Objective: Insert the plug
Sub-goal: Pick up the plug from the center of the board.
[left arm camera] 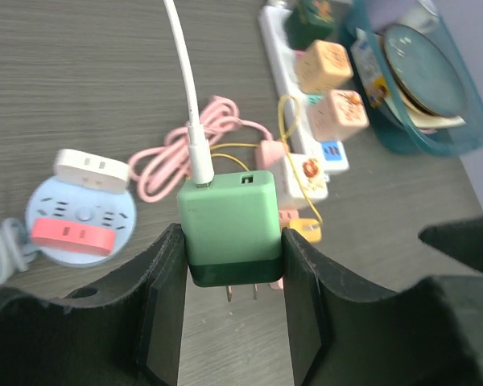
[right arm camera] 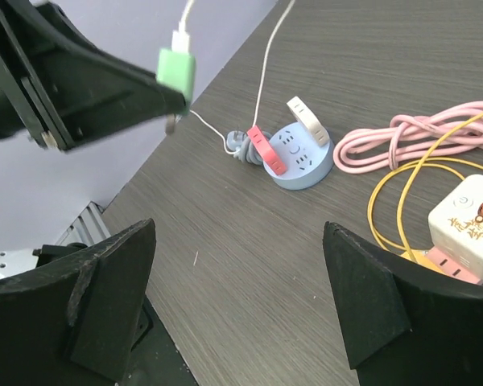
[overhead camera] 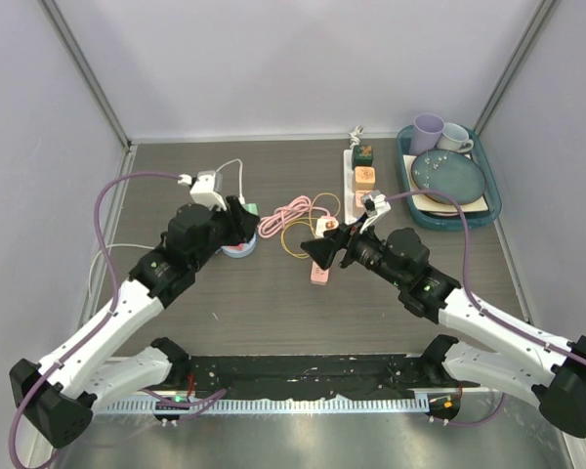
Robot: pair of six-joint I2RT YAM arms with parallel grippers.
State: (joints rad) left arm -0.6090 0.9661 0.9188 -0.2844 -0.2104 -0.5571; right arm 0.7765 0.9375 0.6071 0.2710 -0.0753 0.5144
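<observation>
Left hand (left arm camera: 232,257) pinches one green plug (left arm camera: 229,213), two prongs (left arm camera: 241,293) showing.

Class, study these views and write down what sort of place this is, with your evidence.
Most likely a robotics test cell, not a home: blank panel walls box in the table, a left arm and right arm are bolted at its edge, and a white power strip lies staged.

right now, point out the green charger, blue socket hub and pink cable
green charger (left arm camera: 229,221), left wrist view, front face
blue socket hub (left arm camera: 82,214), left wrist view, top face
pink cable (right arm camera: 410,133), right wrist view, coiled bundle
</observation>
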